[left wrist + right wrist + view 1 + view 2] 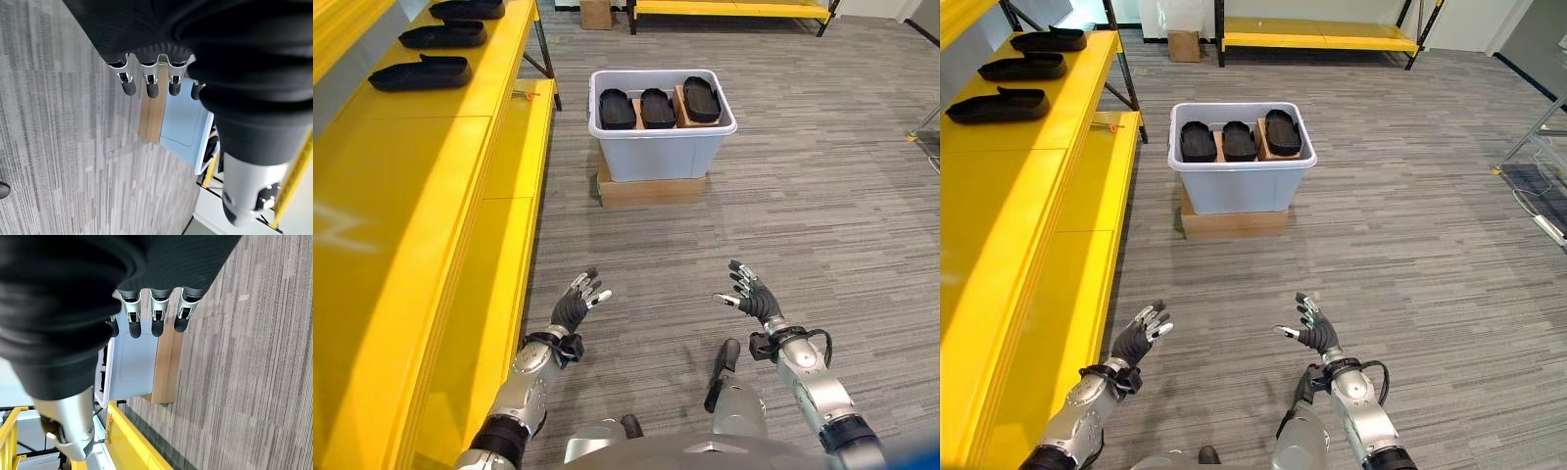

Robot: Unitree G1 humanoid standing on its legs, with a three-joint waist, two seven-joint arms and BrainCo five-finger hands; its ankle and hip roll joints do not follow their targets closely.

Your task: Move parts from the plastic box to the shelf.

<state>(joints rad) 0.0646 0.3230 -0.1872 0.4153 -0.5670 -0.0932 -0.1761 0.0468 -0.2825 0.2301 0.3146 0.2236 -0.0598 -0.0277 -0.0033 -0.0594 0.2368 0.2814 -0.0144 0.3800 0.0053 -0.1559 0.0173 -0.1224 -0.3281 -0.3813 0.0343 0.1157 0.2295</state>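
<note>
The left hand (576, 305) hangs in the air above the grey striped carpet (822, 196), fingers spread and relaxed, holding nothing. The right hand (752, 296) is beside it at about the same height, palm turned inward, fingers likewise spread and empty. Both are well apart from the box ahead. In each wrist view the silver, dark-tipped fingers (152, 84) reach out straight from under the ribbed cover, with the box showing past them.

Ahead of the hands stands the plastic box (662, 147), a pale blue-grey tub with a rolled rim and rounded corners. It rests on a flat cardboard base (650, 190) that sticks out slightly at the front. Inside the box lie three black parts (657, 108), matte, oval and shoe-like in shape, set side by side; brown cardboard shows between and under them.

Along the robot's left runs the yellow shelf (411, 225), glossy and smooth, with a lower tier stepping out toward the floor. On its upper surface, at the far end, three more black parts (421, 72) lie in a row, long and flat with a raised end. A small orange-handled item (522, 95) lies on the lower tier near the box; what it is cannot be told.

At the far side of the room another yellow rack (729, 8) stands on dark legs, with a cardboard carton (595, 14) near it.
</note>
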